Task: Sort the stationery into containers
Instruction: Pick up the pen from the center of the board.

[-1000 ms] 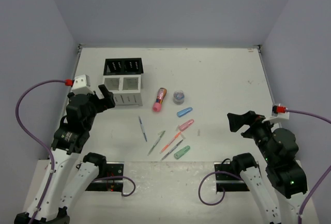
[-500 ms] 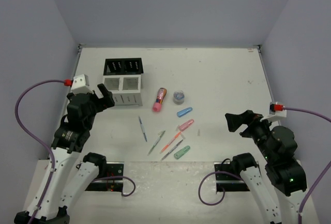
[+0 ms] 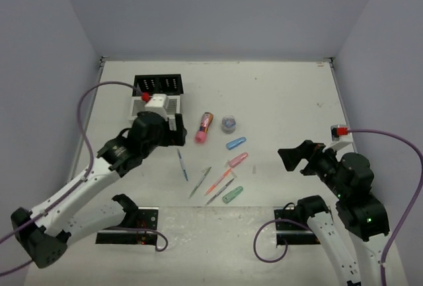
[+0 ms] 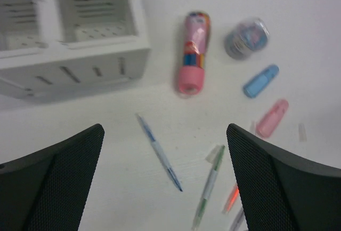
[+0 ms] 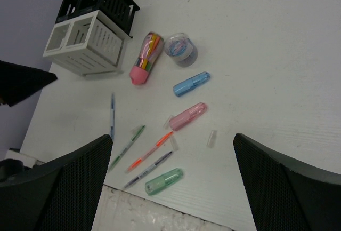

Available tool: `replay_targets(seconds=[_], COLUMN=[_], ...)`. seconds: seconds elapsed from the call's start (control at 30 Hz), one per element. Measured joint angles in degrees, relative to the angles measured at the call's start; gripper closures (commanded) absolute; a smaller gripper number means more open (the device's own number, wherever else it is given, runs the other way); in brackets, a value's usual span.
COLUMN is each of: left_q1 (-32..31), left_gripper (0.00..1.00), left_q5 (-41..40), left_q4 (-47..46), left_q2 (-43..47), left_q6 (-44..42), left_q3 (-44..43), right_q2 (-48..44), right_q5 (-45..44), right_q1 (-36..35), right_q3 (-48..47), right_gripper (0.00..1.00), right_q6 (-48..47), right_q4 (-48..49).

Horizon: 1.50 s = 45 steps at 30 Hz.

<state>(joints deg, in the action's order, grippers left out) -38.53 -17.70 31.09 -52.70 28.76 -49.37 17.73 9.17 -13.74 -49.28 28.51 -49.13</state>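
The stationery lies loose mid-table: a pink patterned tube (image 3: 204, 127), a grey-blue roll (image 3: 229, 124), blue (image 3: 236, 143), pink (image 3: 237, 160) and green (image 3: 232, 194) capsules, and a blue pen (image 3: 182, 164) beside green, orange and grey pens (image 3: 218, 181). The containers are a black slotted rack (image 3: 156, 84) joined to a white slatted box (image 4: 74, 55). My left gripper (image 3: 178, 131) hovers open just in front of the box, the blue pen (image 4: 159, 152) below its jaws. My right gripper (image 3: 291, 157) is open and empty, right of the items, looking down at them (image 5: 187, 116).
A small clear cap (image 5: 211, 138) lies on its own right of the pink capsule. The table's near edge (image 5: 176, 217) runs just below the green capsule. Grey walls close in the table on three sides.
My left arm has swung from the table's left edge in towards the middle, ending in front of the white box over the blue pen. The right gripper has crept slightly left.
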Motion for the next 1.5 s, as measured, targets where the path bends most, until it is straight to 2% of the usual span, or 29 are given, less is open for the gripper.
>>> replay_targets(seconds=[0.1, 0.2, 0.27, 0.33, 0.37, 0.43, 0.57, 0.67, 1.23, 1.37, 1.5], left_q1=[-11.3, -17.7, -20.7, -22.4, -22.9, -23.2, -23.2, -23.2, -24.6, -24.9, -24.9], left_gripper=[0.00, 0.04, 0.13, 0.26, 0.32, 0.37, 0.37, 0.42, 0.43, 0.48, 0.58], left_q5=[-3.2, -4.9, -5.4, -5.1, -4.8, -3.9, -2.1, -0.1, 4.4, 5.3, 5.9], left_q4=[0.2, 0.5, 0.8, 0.9, 0.8, 0.6, -0.8, -1.6, 0.4, 1.1, 1.1], left_q2=[-8.6, -17.1, -21.5, -23.9, -24.5, -24.8, -24.7, -24.7, -31.6, -32.2, -33.9], left_q6=[1.9, 2.3, 2.1, 1.8, 1.6, 1.3, 1.1, 1.1, 3.3, 3.7, 3.7], left_q3=[-0.2, -0.4, -0.6, -0.6, -0.6, -0.5, 0.1, 2.1, 3.6, 4.2, 4.2], right_q2=[0.0, -0.1, -0.2, -0.2, -0.2, -0.2, -0.5, -1.2, -1.5, -1.5, -1.5], right_q5=[1.2, 2.2, 2.6, 3.0, 3.3, 3.5, 3.6, 3.7, 3.8, 3.8, 3.8], right_q1=[0.0, 0.0, 0.0, 0.0, 0.0, 0.0, 0.0, 0.0, 0.0, 0.0, 0.0], right_q3=[0.2, 0.4, 0.6, 0.9, 1.1, 1.3, 1.9, 2.1, 2.4, 2.8, 2.8], right_gripper=[0.01, 0.01, 0.01, 0.01, 0.01, 0.01, 0.01, 0.01, 0.01, 0.01, 0.01], right_q6=[-0.2, -0.4, -0.6, -0.7, -0.7, -0.7, -0.7, -0.7, -0.7, -0.7, -0.7], right_q4=[0.0, 0.2, 0.3, 0.3, 0.3, 0.3, 0.4, 0.5, 0.8, 0.8, 0.8])
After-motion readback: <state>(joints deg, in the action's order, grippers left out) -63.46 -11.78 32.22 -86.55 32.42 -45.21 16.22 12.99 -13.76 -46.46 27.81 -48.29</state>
